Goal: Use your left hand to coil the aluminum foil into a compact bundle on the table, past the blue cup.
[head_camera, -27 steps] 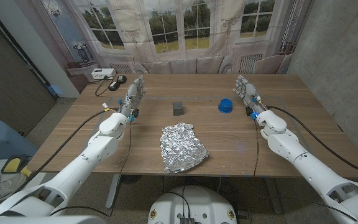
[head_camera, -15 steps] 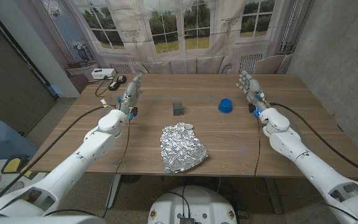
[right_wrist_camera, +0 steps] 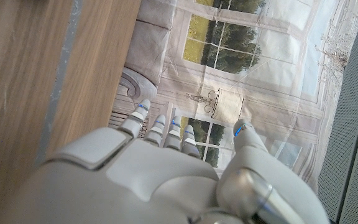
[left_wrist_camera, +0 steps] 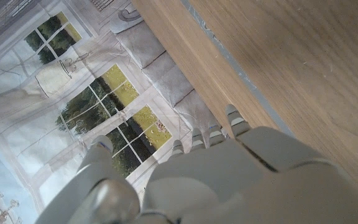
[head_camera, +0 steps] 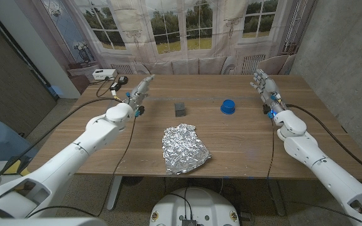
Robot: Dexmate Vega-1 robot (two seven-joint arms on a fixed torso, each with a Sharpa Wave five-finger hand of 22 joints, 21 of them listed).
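No coiling is evident: aluminum foil (head_camera: 184, 149) lies loosely crumpled at lower centre, untouched. Left hand (head_camera: 140, 89) and right hand (head_camera: 264, 85) are held open-fingered, empty, the right one near blue cup (head_camera: 228, 107).

No text, label, brand, number or sign can be read in any view; the white box (head_camera: 102, 73) at the tabletop's (head_camera: 244, 138) far left corner is too small to show any lettering.
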